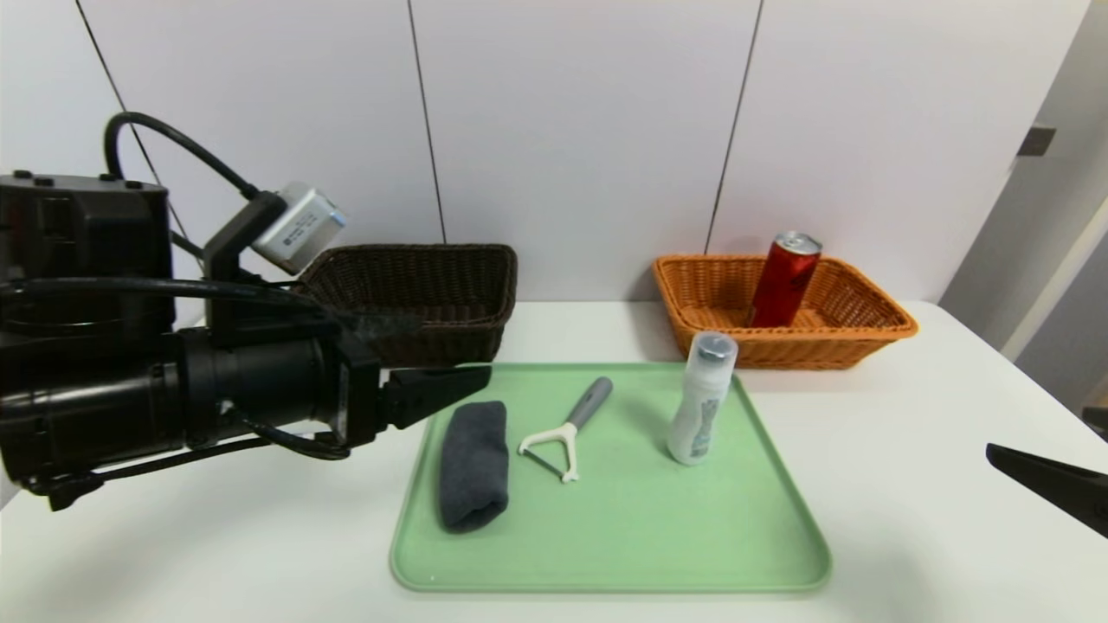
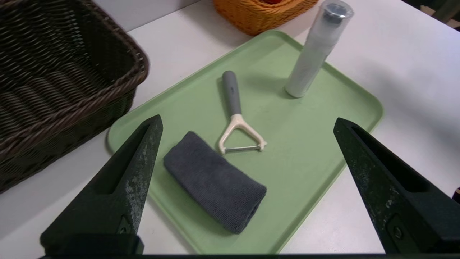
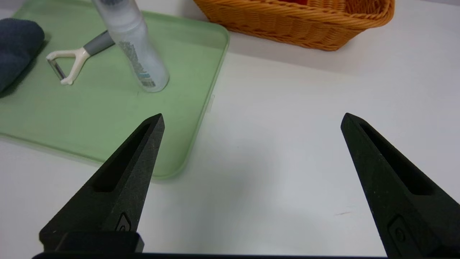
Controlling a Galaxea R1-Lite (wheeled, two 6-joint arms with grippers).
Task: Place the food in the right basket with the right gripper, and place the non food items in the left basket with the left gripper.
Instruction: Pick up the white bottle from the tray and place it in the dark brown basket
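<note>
Left claw (image 2: 248, 122) raised, fingers wide apart, right claw (image 3: 251, 118) raised, likewise spread

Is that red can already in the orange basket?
Yes. The red can stands inside the orange basket, leaning slightly, its lower part hidden behind the wicker rim.

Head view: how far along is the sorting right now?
Partly done: the red can stands in the orange basket. In hand: nothing; the left hand hangs open over the cloth, the right hand open over bare table. Left: cloth, peeler and bottle sit on the green tray; the dark basket is empty.
</note>
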